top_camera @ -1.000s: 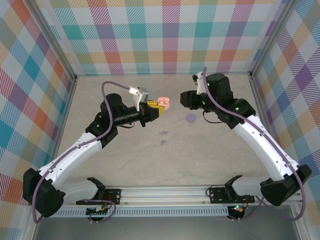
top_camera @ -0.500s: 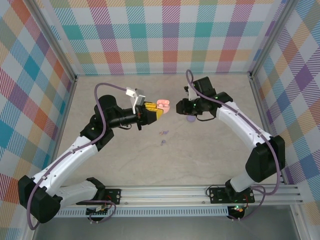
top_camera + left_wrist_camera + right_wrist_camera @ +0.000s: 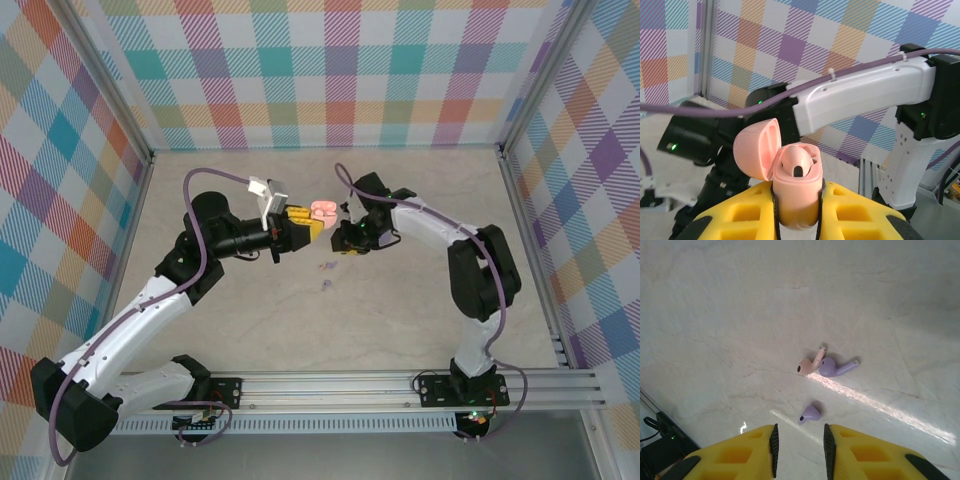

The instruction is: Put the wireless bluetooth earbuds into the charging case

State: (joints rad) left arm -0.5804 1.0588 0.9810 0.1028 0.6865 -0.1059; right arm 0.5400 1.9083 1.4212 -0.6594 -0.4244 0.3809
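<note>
Place: we take this for a robot test cell in a lab.
Walls: we see plaid panels on three sides, framed by metal posts.
Surface: a pale marbled tabletop.
Mounting: a slotted rail carries two robot arms.

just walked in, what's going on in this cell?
The left gripper is clamped on a pink charging case, holding it off the table with the lid flipped open. One pink bud looks seated inside. The right gripper, jaws apart and empty, hovers over three loose earbuds: a pinkish one lying against a lilac one, and a second lilac one nearer its fingers. None of those three is in the case yet.
</note>
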